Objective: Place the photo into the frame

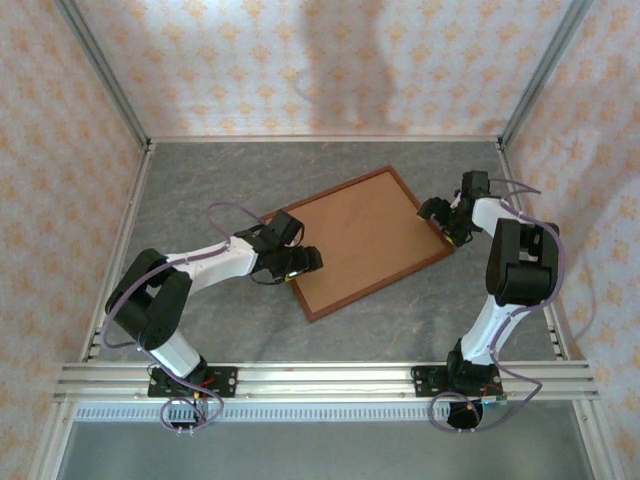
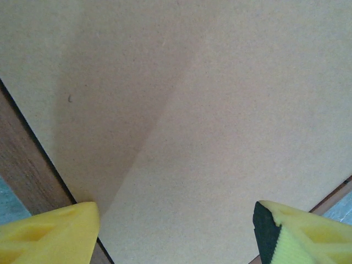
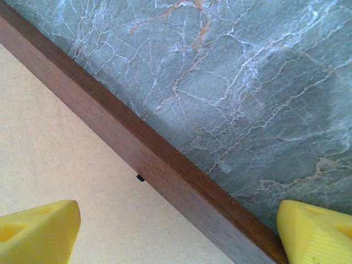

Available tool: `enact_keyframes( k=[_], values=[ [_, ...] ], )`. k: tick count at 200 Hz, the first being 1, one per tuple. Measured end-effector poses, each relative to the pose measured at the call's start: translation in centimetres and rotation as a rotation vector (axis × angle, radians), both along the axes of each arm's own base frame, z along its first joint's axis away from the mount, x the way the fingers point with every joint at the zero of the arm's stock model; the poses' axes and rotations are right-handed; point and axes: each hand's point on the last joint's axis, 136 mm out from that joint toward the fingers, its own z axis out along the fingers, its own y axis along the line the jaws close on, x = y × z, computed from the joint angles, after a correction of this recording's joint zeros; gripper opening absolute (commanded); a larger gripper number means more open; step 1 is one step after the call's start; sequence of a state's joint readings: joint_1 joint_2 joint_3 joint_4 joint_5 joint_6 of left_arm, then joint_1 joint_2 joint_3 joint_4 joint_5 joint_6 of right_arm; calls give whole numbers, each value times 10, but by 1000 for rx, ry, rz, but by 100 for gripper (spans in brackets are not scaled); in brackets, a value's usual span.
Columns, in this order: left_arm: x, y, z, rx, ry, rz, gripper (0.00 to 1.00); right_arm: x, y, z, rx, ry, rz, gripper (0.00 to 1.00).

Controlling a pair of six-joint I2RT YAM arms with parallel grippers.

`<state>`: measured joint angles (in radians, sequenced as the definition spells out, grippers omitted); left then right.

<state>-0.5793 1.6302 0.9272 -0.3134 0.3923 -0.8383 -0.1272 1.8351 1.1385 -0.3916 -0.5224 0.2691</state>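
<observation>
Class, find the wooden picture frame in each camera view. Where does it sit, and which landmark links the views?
Top external: the frame lies tilted in the middle of the table.
Left wrist: the frame crosses the lower left corner.
Right wrist: the frame runs diagonally, top left to bottom right.
Shared landmark: the plain brown board inside it.

One rectangular frame of dark reddish-brown wooden moulding (image 3: 143,151), one flat plain brown backing board (image 1: 360,240) and one grey marble-patterned surface (image 1: 200,180) — plus two white-and-black robot arms, the left arm (image 1: 205,262) and the right arm (image 1: 490,322). Yellow wedge-shaped fingers number four — two left fingers (image 2: 49,234), two right fingers (image 3: 316,231).
</observation>
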Motion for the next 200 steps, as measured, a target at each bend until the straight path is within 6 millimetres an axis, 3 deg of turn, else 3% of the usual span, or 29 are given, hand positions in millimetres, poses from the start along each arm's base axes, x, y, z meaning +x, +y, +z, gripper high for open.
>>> enact_keyframes(
  k=[55, 95, 135, 200],
  values=[
    [0, 0, 2, 1, -10, 1, 74, 0, 0, 0, 0, 0, 0, 92],
    [-11, 6, 6, 1, -7, 1, 74, 0, 0, 0, 0, 0, 1, 92],
    [-24, 0, 0, -5, 23, -15, 74, 0, 0, 0, 0, 0, 0, 92],
    [-23, -5, -3, -31, 40, -2, 74, 0, 0, -1, 1, -1, 1, 91]
  ],
)
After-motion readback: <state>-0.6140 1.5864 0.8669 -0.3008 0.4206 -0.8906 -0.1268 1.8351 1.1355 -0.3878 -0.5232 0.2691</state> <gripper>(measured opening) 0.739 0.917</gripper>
